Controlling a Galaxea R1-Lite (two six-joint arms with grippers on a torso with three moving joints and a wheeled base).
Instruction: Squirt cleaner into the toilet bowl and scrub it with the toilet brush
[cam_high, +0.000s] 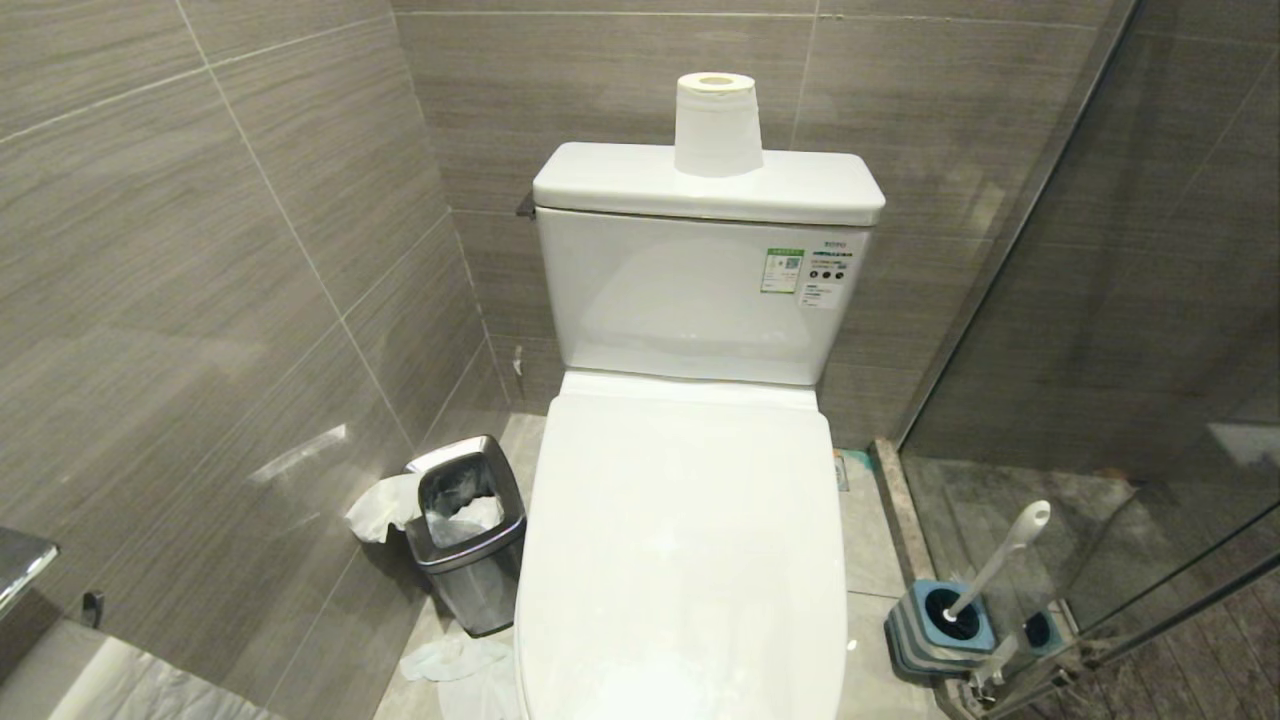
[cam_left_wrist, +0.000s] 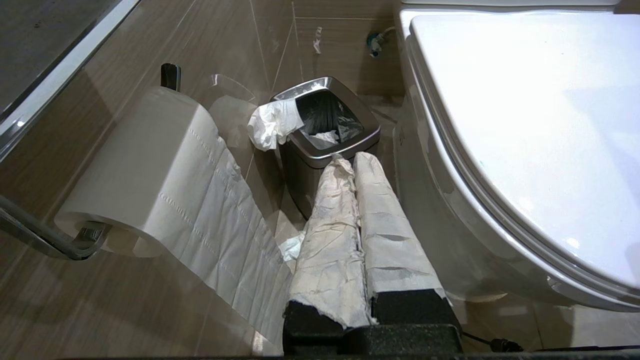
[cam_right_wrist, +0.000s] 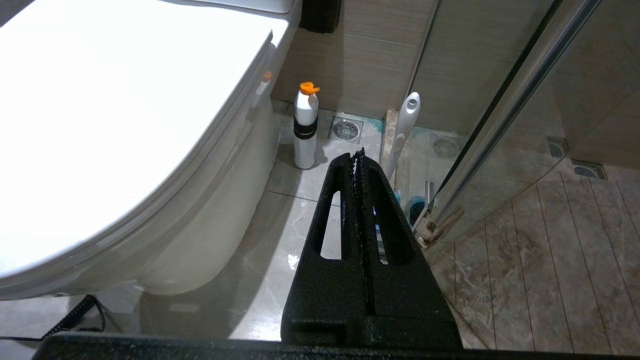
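So the toilet bowl (cam_high: 680, 540) sits dead centre in the head view with its lid down, and a paper roll (cam_high: 717, 125) stands upright on the tank at 12 o'clock. The toilet brush (cam_high: 990, 570) is parked in its blue-grey holder (cam_high: 940, 625) on the floor at about 4 o'clock from the lid, white handle leaning up and to the right, right beside the glass shower door (cam_high: 1150, 330). A small steel bin (cam_high: 468, 530) is at 9 o'clock of the bowl, tissue hanging over its rim and more tissue on the floor in front of it.

Neither arm shows in the head view. The left gripper (cam_left_wrist: 350, 160) is clenched with nothing in it, fingers wrapped in white paper, hanging low next to the bowl's left side with the bin just past its tips and a wall-mounted paper roll (cam_left_wrist: 150, 165) off to the side. The right gripper (cam_right_wrist: 359, 155) is clenched and empty too, low on the bowl's right side; the brush handle is just beyond its tips at roughly 1 o'clock, not touching. A white bottle with an orange cap (cam_right_wrist: 306, 125) stands on the floor at 11 o'clock from those tips, close to the bowl's base
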